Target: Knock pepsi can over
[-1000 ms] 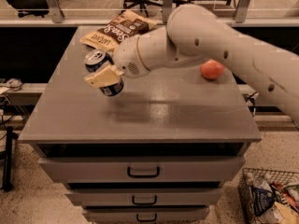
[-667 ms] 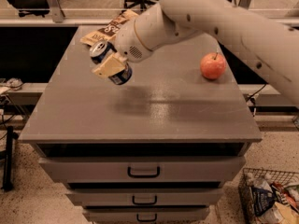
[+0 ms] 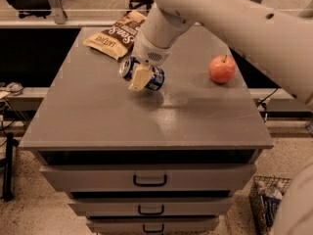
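Note:
The pepsi can, blue with a silver top, is tipped well over, its top pointing left, near the middle of the grey cabinet top. My gripper comes down from the upper right on the white arm and is closed around the can. One beige finger crosses the can's front. The can's lower end is at or just above the surface; I cannot tell if it touches.
A brown-and-yellow chip bag lies at the back left of the top. A red apple sits to the right. Drawers are below the front edge. A wire basket stands on the floor at the lower right.
The gripper has carried the can to the right, toward the middle of the top, and the can is tipped further onto its side. The apple and the chip bag have not moved.

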